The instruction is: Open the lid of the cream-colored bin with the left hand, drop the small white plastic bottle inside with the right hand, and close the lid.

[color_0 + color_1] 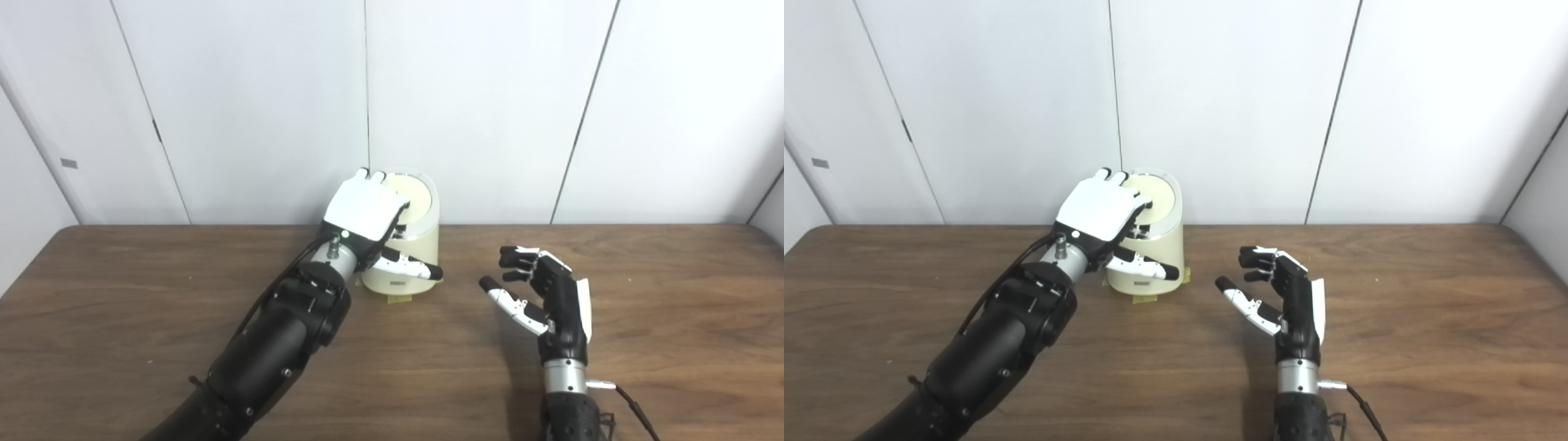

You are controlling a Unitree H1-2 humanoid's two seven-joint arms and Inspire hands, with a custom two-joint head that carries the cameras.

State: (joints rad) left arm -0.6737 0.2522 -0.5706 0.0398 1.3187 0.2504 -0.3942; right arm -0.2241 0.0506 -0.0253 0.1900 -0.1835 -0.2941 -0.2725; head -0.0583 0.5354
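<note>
The left hand [366, 211] lies palm down at the end of an arm reaching forward from the lower left, fingers extended ahead, thumb [409, 266] sticking out to its right. The right hand [547, 293] (well apart, off to that side) stands on edge above an upright wrist, fingers curled loosely, thumb apart, holding nothing.

Bin [409, 257] stands on table [643, 318], at the rear edge, against the wall [490, 92]. Left hand [365, 214] lies over the bin's lid [416, 199]. Right hand [545, 294] is right of the bin, apart, nearer the front.
</note>
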